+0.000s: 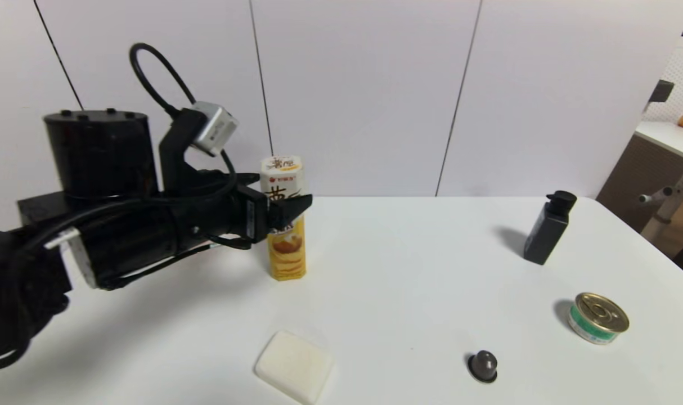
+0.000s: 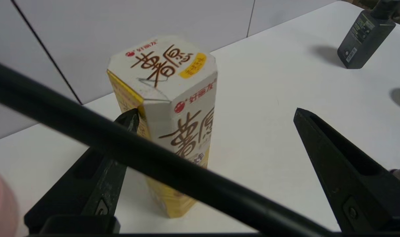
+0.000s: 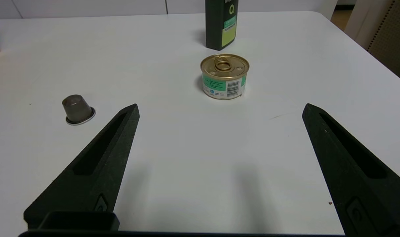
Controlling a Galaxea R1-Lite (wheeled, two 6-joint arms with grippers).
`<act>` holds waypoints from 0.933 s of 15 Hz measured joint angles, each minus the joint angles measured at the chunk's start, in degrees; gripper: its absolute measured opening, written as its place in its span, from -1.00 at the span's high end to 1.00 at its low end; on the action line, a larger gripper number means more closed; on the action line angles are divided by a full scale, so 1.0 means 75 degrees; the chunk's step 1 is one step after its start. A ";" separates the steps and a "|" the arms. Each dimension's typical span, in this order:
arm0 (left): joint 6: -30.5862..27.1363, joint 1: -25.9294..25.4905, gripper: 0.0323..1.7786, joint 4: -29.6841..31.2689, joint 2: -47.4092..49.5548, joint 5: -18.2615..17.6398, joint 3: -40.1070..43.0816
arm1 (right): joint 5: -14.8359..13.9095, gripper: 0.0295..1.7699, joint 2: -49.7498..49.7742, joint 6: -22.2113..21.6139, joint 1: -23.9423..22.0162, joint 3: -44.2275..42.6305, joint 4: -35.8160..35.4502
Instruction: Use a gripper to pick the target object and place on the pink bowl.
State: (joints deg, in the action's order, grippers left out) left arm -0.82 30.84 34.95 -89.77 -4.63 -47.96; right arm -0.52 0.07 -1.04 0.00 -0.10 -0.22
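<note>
Left gripper (image 2: pixel 215 113) wide open, nothing held. Chip box (image 1: pixel 287 259) upright on the table (image 1: pixel 386 270), long axis vertical, ahead of the fingers and off-centre toward one. Left arm's nearer; I'd centre before closing. Right gripper (image 3: pixel 220 108) idles open over the near table.

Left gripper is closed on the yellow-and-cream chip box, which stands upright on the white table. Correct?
Not closed: the left wrist view shows the left gripper open, its fingers wide apart. The chip box does stand upright on the white table.
</note>
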 joint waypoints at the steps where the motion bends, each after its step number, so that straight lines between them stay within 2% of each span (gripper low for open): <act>1: 0.0007 0.0044 -0.90 0.0432 -0.0371 0.0005 0.0020 | 0.0005 -0.93 0.0000 -0.0002 0.0000 0.0000 0.0000; 6: 0.0033 -0.0044 -0.90 0.1712 -0.1757 0.0218 0.0015 | 0.0005 -0.93 0.0000 -0.0002 0.0000 0.0000 0.0000; 8: 0.0099 -0.0070 -0.90 0.1778 -0.2103 0.0556 -0.0052 | 0.0002 -0.93 0.0000 -0.0005 0.0000 0.0000 -0.0003; 14: 0.0163 -0.0187 -0.90 0.1772 -0.2489 0.0590 -0.0315 | 0.0002 -0.93 0.0000 -0.0002 0.0000 0.0000 -0.0007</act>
State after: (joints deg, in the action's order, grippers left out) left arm 0.40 29.44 48.24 -108.44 -0.21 -50.32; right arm -0.51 0.07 -1.05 0.00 -0.10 -0.27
